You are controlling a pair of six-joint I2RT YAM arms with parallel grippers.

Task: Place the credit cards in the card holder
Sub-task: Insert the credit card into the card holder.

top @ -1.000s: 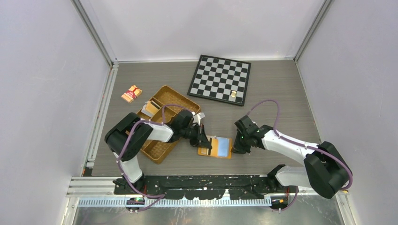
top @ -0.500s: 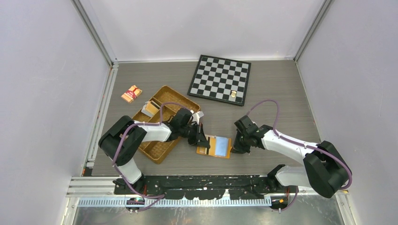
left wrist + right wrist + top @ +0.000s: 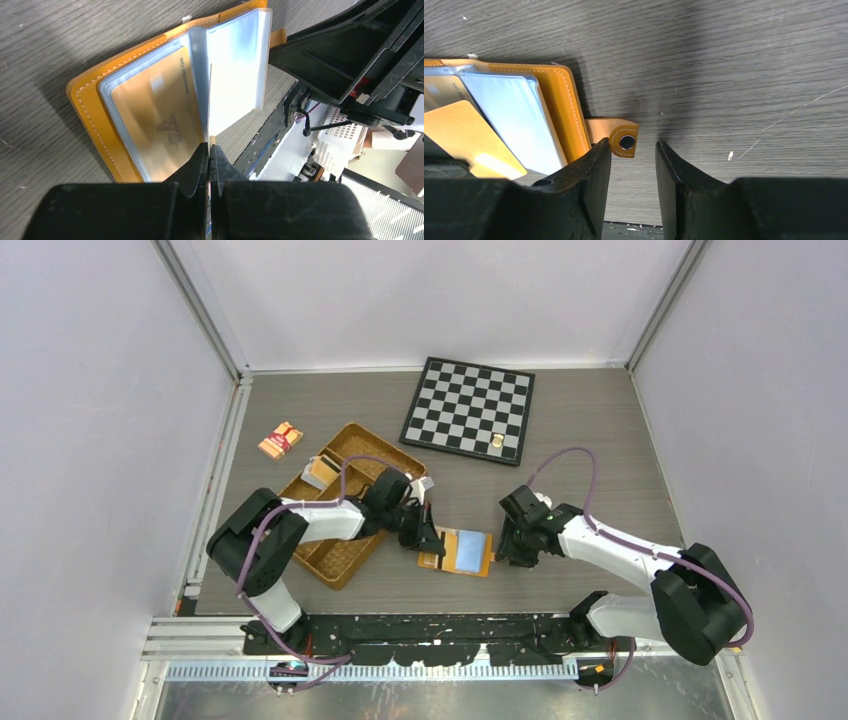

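The orange card holder [image 3: 447, 545] lies open on the table between the two arms, its clear sleeves [image 3: 235, 60] fanned up. A gold card [image 3: 155, 120] sits in one sleeve, and a pale blue page [image 3: 509, 115] lies beside it. My left gripper [image 3: 209, 147] is shut on a thin credit card [image 3: 209, 100] seen edge-on, its far end among the sleeves. At the holder's right edge my right gripper [image 3: 633, 150] stands open. The snap tab [image 3: 621, 137] lies on the table between its fingertips, against the left one.
A brown woven tray [image 3: 345, 502] sits under the left arm, and a red-and-tan packet [image 3: 280, 440] lies beyond it. A chessboard [image 3: 468, 408] with one small gold piece [image 3: 497, 442] lies at the back. The table's front edge is close in front of the holder.
My right gripper has opened and no longer pinches the holder's snap tab. The holder and the left gripper have shifted slightly to the left.
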